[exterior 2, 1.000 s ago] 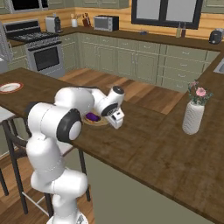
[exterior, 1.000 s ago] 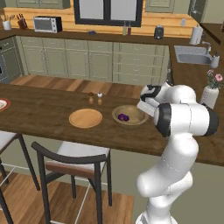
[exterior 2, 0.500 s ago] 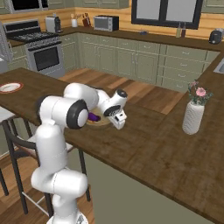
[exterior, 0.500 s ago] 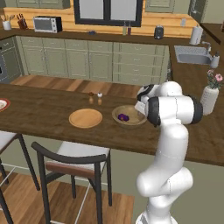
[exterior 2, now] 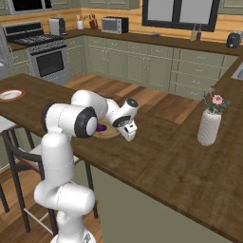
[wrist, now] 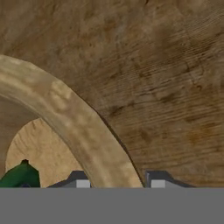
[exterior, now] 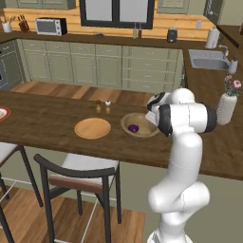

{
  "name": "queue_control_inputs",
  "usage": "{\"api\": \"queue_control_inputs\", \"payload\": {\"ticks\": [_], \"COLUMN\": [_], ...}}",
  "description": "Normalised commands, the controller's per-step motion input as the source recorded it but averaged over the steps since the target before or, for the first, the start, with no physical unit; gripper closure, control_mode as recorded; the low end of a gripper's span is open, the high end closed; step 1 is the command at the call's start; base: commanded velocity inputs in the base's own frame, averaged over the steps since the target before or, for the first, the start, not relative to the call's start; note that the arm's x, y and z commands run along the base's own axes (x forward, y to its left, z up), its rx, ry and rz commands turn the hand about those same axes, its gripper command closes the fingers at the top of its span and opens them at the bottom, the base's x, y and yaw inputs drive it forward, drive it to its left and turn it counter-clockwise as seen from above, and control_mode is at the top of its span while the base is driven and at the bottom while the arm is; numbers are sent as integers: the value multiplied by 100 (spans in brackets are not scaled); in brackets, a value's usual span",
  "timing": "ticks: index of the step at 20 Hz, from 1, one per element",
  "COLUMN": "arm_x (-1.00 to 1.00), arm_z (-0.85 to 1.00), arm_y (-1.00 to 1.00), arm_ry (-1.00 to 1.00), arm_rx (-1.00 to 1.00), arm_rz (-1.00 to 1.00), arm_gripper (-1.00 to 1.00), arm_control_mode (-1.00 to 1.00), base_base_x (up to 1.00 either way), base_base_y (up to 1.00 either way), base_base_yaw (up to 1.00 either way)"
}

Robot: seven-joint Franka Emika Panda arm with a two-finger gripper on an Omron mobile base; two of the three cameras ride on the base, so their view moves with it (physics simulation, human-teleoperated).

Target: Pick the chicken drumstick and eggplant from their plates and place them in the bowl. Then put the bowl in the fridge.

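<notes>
The deep wooden bowl (exterior: 137, 125) sits on the dark counter with the purple eggplant (exterior: 134, 127) inside it. In the hand view its thick rim (wrist: 78, 127) runs between my two fingertips, and the eggplant's green stem (wrist: 19, 175) shows at lower left. My gripper (wrist: 117, 183) is shut on the bowl's right rim, one finger inside and one outside. From the right base view the gripper (exterior 2: 129, 134) sits at the bowl's (exterior 2: 108, 133) right edge. The flat tan plate (exterior: 92, 127) lies bare left of the bowl. The white red-rimmed plate (exterior 2: 10, 94) is far left. I cannot see the drumstick.
Two small shakers (exterior: 103, 106) stand behind the tan plate. A white vase with flowers (exterior 2: 210, 126) stands on the counter to the right. A dark chair (exterior: 76, 171) sits below the counter's front edge. Green cabinets and a sink (exterior: 209, 59) line the back wall.
My arm's elbow has swung up and closer over the base, while the hand has stayed at the bowl's rim. The bowl and eggplant have moved slightly.
</notes>
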Motion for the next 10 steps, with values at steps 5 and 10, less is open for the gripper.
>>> {"api": "queue_control_inputs", "payload": {"ticks": [5, 10], "arm_x": [-16, -59], "arm_z": [24, 55], "arm_y": [9, 0], "arm_ry": [-4, -5], "arm_rx": [-4, 0], "arm_rz": [-5, -17], "arm_gripper": [100, 100], "arm_control_mode": [-100, -100], "base_base_x": [0, 0], "base_base_y": [0, 0], "base_base_yaw": [0, 0]}}
